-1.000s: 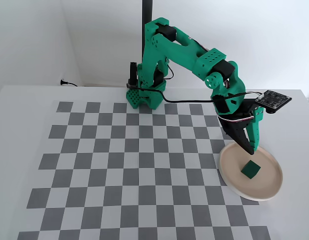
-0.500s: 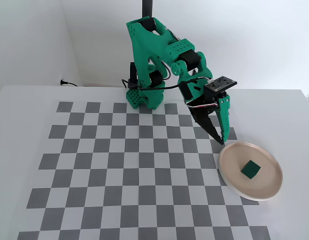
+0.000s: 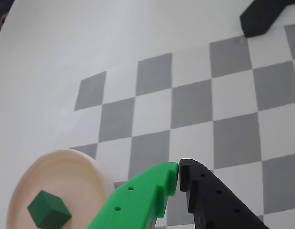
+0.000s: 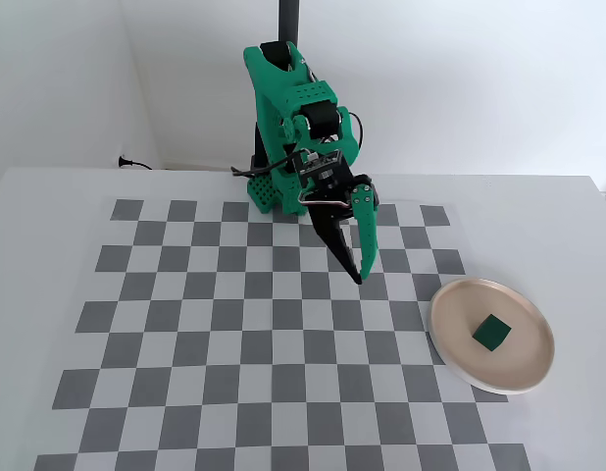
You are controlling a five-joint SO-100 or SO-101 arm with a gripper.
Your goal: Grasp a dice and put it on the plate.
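One dice (image 4: pixel 491 333) sat flat inside the plate (image 4: pixel 450 343), near its middle, so your placing looked done. Your gripper (image 4: pixel 359 278) hung above the checkerboard (image 4: pixel 185 324), well apart from the plate, its jaws together and empty in the wrist view (image 3: pixel 179 172), probably because nothing was left to carry.
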